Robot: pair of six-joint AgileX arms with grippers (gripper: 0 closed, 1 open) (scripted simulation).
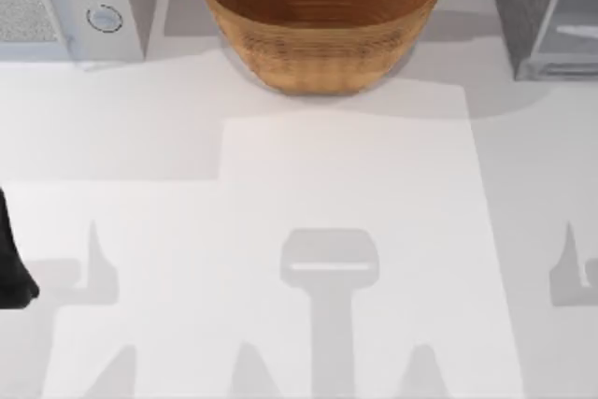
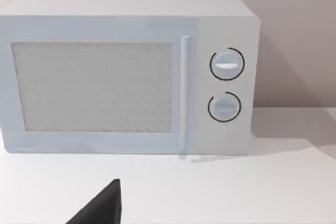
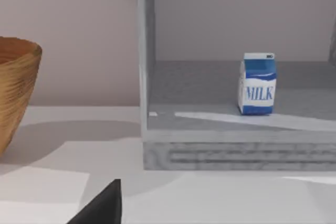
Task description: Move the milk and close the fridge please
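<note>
I count one milk carton [image 3: 257,84], one fridge [image 3: 231,129], one wicker bowl [image 1: 320,21] and one white microwave [image 2: 126,72] with two round knobs.

Taking the bowl as my landmark: it sits at the middle of the far edge of the tabletop [image 1: 346,193]. The microwave stands to its left, near but apart from it, with a strip of bare surface between them. The fridge stands to its right, likewise apart, its door open so the inside shows. The milk stands upright on the fridge's floor, set back from the front lip, touching neither wall, with free floor on both sides of it.

In front of the bowl the tabletop is open white surface, crossed by grey shadows, all the way to the near edge.

My left arm [image 1: 14,263] is a dark shape at the left edge of the tabletop, well away from the bowl. A dark tip of my left claw [image 2: 102,208] points toward the microwave, and a dark tip of my right claw [image 3: 102,208] points toward the fridge; whether either claw is wide or narrow I cannot tell.
</note>
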